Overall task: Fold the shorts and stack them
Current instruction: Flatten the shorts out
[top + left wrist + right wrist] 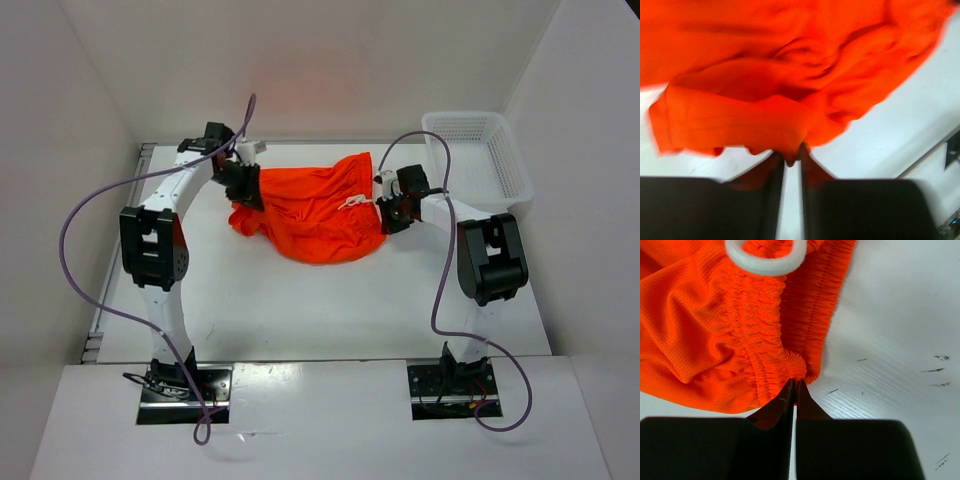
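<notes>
The table bears the shorts, cropped in both wrist views.

White mesh basket stands on the table, far right

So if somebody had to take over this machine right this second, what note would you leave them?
Left gripper: slightly open at a fabric edge at the left end of the orange shorts.
Right gripper: shut on the elastic waistband edge, just below the white drawstring.
Shorts: bunched on the table between the two arms. The white mesh basket stands apart at the far right.
Done: right end gripped.
Left: spread flat, fold, stack.
</notes>
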Motion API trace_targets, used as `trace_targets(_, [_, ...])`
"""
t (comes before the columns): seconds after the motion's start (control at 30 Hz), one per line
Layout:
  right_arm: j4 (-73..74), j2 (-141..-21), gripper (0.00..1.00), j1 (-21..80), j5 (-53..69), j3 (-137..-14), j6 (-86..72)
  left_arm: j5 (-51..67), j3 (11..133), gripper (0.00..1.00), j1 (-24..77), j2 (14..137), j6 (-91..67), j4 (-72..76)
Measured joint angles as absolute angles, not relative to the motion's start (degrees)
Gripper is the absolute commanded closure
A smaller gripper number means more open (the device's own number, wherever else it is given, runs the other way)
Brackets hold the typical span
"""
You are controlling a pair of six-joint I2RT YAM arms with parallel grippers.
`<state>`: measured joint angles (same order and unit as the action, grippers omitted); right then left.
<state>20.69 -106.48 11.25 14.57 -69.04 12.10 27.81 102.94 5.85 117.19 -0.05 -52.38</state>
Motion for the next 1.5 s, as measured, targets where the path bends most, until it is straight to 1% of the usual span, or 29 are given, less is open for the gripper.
trace_targets(0.03, [20.69, -106.45, 1.00, 11.51, 14.59, -69.04, 12.16, 28.99, 105.47, 0.61, 7.01, 117.89, -0.10, -52.31])
trace_targets(0.1, [20.75, -106.48, 1.00, 11.94, 14.70, -69.06, 12.36, 30.79, 107.92, 0.48, 9.89, 119.31, -0.08, -52.34])
trace_targets(0.2, [20.86, -106.45, 1.00, 12.23, 14.70, -69.06, 12.88, 32.97, 107.98, 0.40, 14.79, 122.15, -0.16, -53.08])
trace_targets(0.27, [20.88, -106.48, 1.00, 12.23, 14.70, -69.06, 13.08, 33.80, 106.89, 0.37, 17.06, 123.66, -0.14, -54.06])
trace_targets(0.37, [20.95, -106.45, 1.00, 12.23, 14.70, -69.06, 13.19, 33.76, 106.02, 0.37, 17.32, 124.07, -0.25, -56.14])
trace_targets(0.43, [20.97, -106.45, 1.00, 12.23, 14.70, -69.06, 13.21, 33.74, 106.13, 0.39, 15.88, 123.20, -0.27, -56.25])
trace_targets(0.57, [21.02, -106.45, 1.00, 12.25, 14.70, -69.06, 13.23, 32.73, 105.89, 0.48, 11.84, 119.66, -0.32, -56.10])
trace_targets(0.63, [21.02, -106.45, 1.00, 12.23, 14.66, -69.06, 13.41, 31.20, 104.07, 0.54, 10.00, 117.27, -0.34, -55.20])
trace_targets(0.67, [21.02, -106.45, 1.00, 12.25, 14.63, -69.06, 13.45, 30.06, 102.96, 0.56, 9.17, 116.29, -0.36, -54.94])
trace_targets(0.77, [21.04, -106.45, 1.00, 12.25, 14.61, -69.06, 13.61, 26.06, 98.94, 0.56, 7.35, 114.93, -0.23, -53.01])
trace_targets(0.87, [21.02, -106.45, 1.00, 12.23, 14.59, -69.06, 13.63, 21.98, 96.51, 0.52, 6.28, 115.94, -0.25, -51.77])
trace_targets(1.03, [21.02, -106.45, 1.00, 12.23, 14.37, -69.06, 13.63, 18.26, 96.23, 0.46, 6.15, 119.20, -0.25, -49.45])
trace_targets(1.23, [21.04, -106.45, 1.00, 12.23, 14.28, -69.06, 14.06, 17.04, 96.33, 0.44, 6.52, 121.64, -0.23, -47.88])
trace_targets(1.3, [21.02, -106.45, 1.00, 12.23, 14.15, -69.06, 14.17, 17.06, 96.25, 0.49, 6.68, 121.97, -0.23, -47.70])
trace_targets(1.33, [21.02, -106.45, 1.00, 12.23, 14.06, -69.06, 14.26, 17.17, 96.09, 0.52, 6.81, 122.06, -0.30, -47.59])
trace_targets(1.37, [20.99, -106.45, 1.00, 12.25, 13.98, -69.06, 14.44, 17.32, 95.72, 0.63, 6.92, 122.06, -0.32, -47.35])
trace_targets(1.47, [20.99, -106.45, 1.00, 12.25, 13.93, -69.06, 14.50, 18.28, 94.45, 0.83, 7.20, 122.10, -0.36, -47.22])
trace_targets(1.5, [20.99, -106.45, 1.00, 12.25, 13.96, -69.06, 14.55, 18.46, 93.97, 0.92, 7.22, 122.13, -0.27, -47.13])
